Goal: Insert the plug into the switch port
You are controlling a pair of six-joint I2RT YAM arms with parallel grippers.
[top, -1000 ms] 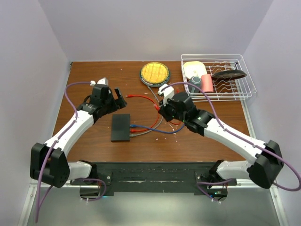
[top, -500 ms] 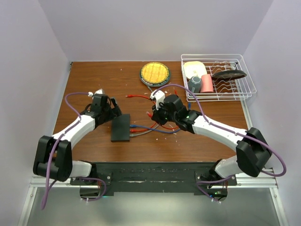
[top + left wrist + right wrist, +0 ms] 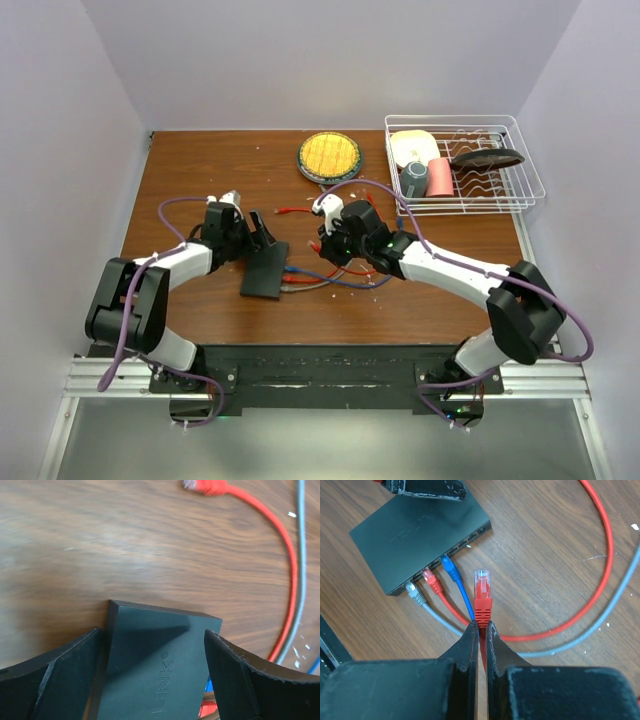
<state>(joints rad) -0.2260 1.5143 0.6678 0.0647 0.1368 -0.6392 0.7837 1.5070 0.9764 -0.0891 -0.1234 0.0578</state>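
The switch [image 3: 264, 270] is a flat black box lying left of the table's centre, with its sockets facing right. My left gripper [image 3: 262, 236] is open and straddles the far end of the switch [image 3: 155, 665]. One finger [image 3: 60, 672] lies against its left side, and the other finger [image 3: 250, 680] stands just off its right side. My right gripper [image 3: 480, 625] is shut on the red boot of the plug [image 3: 482, 591]. The clear tip of the plug points at the socket edge of the switch [image 3: 420, 532], a short way off it. Grey, red and blue plugs sit in neighbouring ports.
A loose red cable end [image 3: 205, 486] lies beyond the switch, and red, grey and blue cables [image 3: 335, 278] loop between the arms. A round yellow dish [image 3: 329, 155] sits at the back centre. A wire rack [image 3: 465, 165] with cups and plates stands at the back right.
My left gripper has come toward the near side and right onto the switch's far end, and its jaws have narrowed a little. My right gripper has carried the plug left, closer to the sockets.
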